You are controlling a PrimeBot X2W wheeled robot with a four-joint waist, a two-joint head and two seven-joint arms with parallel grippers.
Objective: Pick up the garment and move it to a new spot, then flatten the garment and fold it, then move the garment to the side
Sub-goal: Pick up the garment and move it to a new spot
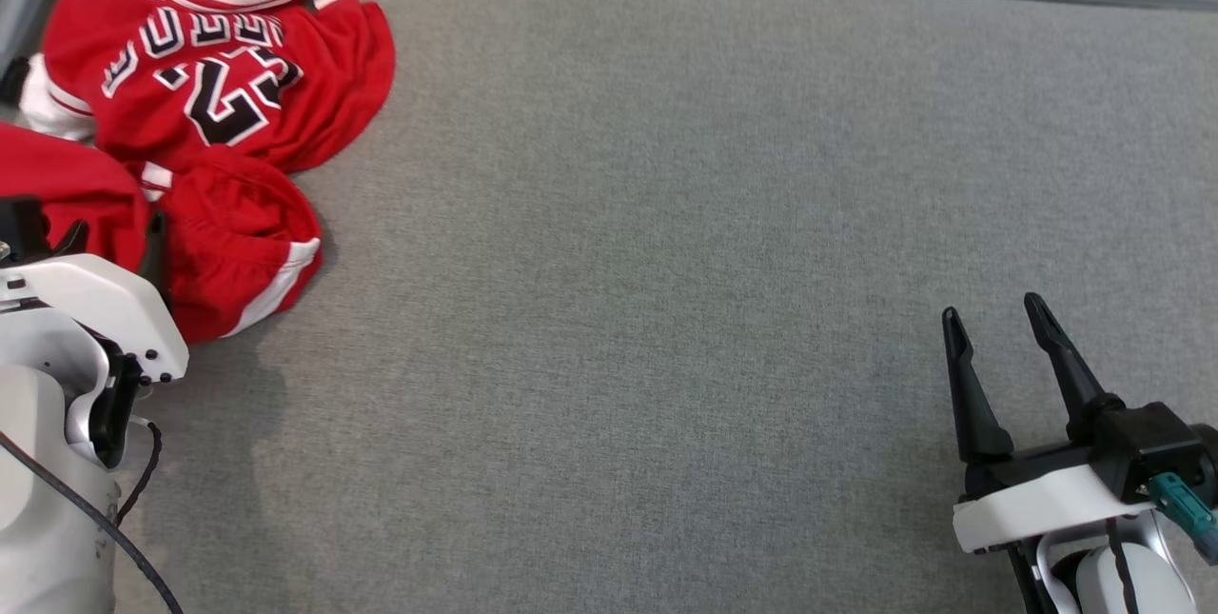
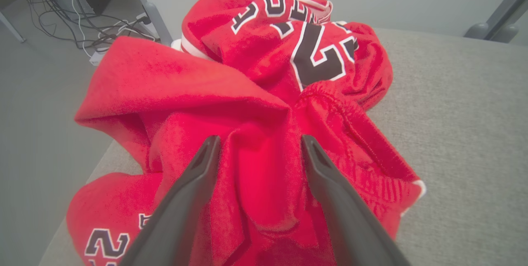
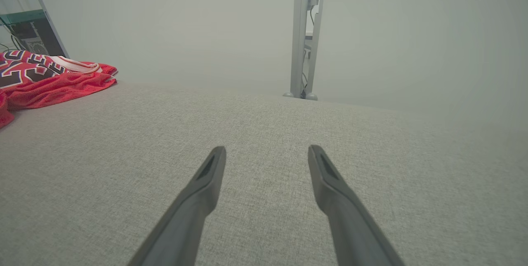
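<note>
The garment [image 1: 219, 71] is a red jersey with black-and-white numbers and white trim, lying crumpled at the table's far left corner. In the left wrist view the garment [image 2: 255, 92] lies just ahead, and my left gripper [image 2: 258, 142] is open with its fingers either side of a raised red fold. I cannot tell whether they touch the cloth. In the head view its white wrist housing [image 1: 86, 309] covers the garment's near edge. My right gripper [image 1: 994, 309] is open over bare table at the near right, far from the garment [image 3: 49, 82]. Nothing sits between the fingers of the right gripper [image 3: 267, 149].
The grey fabric table top [image 1: 666, 262] stretches from the garment to the right gripper. Its left edge [image 2: 103, 154] runs close beside the garment, with cables [image 2: 82, 22] on the floor beyond. A metal post [image 3: 303, 31] stands behind the far edge.
</note>
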